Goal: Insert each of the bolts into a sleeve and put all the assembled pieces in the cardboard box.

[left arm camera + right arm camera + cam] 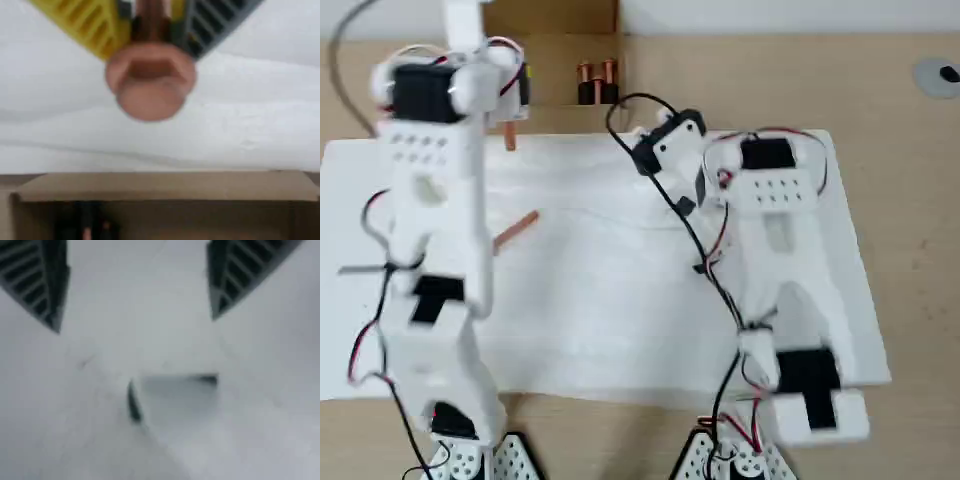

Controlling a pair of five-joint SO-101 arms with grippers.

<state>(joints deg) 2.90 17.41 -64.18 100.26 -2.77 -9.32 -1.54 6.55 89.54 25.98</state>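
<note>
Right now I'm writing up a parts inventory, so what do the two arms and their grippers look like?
Left arm and right arm: blocky white shells, black motor blocks, hole grids, loose red and black cables. The left gripper has one yellow and one dark grey ribbed finger; the right gripper has two dark ribbed fingers.

The bolt [150, 85] is copper, fingers [85, 25] yellow and grey, cloth [240, 115] white.

Your high view is brightly, evenly lit from above: the cloth [600, 310] glares almost white, with one soft grey shadow at 4 o'clock. The box [545, 45] at 12 o'clock is dim inside. Your right wrist view shows another faint shadow on the cloth.
</note>
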